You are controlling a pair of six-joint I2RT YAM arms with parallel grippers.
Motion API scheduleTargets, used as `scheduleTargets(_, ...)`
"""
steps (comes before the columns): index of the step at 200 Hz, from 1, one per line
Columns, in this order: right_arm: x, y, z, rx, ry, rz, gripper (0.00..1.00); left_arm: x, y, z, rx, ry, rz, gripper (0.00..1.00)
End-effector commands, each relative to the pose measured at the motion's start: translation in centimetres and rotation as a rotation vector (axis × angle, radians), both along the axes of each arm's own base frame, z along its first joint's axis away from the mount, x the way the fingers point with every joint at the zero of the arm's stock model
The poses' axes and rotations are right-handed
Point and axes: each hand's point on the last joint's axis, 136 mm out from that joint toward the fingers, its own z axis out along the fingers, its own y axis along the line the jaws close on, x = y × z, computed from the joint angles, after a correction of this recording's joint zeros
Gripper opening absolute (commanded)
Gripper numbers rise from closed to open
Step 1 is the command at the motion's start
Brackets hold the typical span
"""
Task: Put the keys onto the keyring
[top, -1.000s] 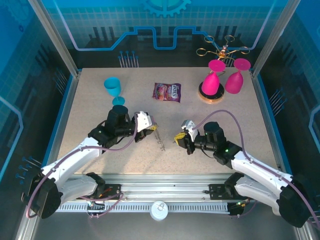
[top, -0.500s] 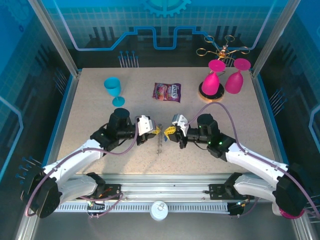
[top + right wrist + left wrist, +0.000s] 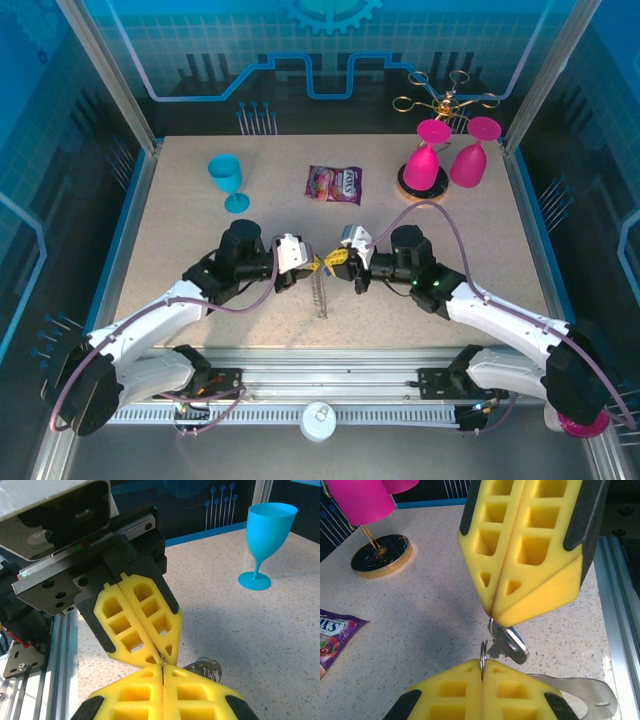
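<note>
Small silver key (image 3: 509, 646) is pinched at its top in my right fingertips (image 3: 530, 595), dangling tilted. The keyring (image 3: 320, 295) is a silver ring with metal hanging from it, trailing from my left fingertips (image 3: 465, 690) toward the near edge, its top right beside the key.

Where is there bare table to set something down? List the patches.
Crowded: the centre, where the left gripper with the keyring meets the right gripper with the key; the far right corner, with the pink goblets. Bare: between grippers and packet; left of the blue goblet; the right side in front of those goblets.
</note>
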Motion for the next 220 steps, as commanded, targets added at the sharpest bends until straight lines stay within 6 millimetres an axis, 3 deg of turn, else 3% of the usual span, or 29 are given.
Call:
scheduleTargets(1, 0.2, 0.8, 1.9, 0.044, -0.035, 0.011, 0.00, -0.1, -0.3, 1.3, -0.026, -0.055, -0.016, 0.00)
scheduleTargets(51, 0.5, 0.8, 1.0, 0.031, 0.014, -0.006, 0.00, -0.1, -0.4, 1.3, -0.027, -0.058, -0.019, 0.00)
scheduleTargets(136, 3.9, -0.9, -1.0, -0.028, 0.136, -0.230, 0.00, -0.9, -0.4, 1.4, -0.019, -0.100, -0.063, 0.00)
scheduleTargets(212, 3.4, 0.9, -1.1, 0.032, 0.286, -0.170, 0.00, 0.1, -0.1, 2.9, -0.028, -0.268, 0.007, 0.00)
scheduleTargets(220, 3.4, 0.8, -1.3, 0.030, 0.300, -0.169, 0.05, 0.2, -0.1, 3.1, -0.039, -0.282, 0.016, 0.00)
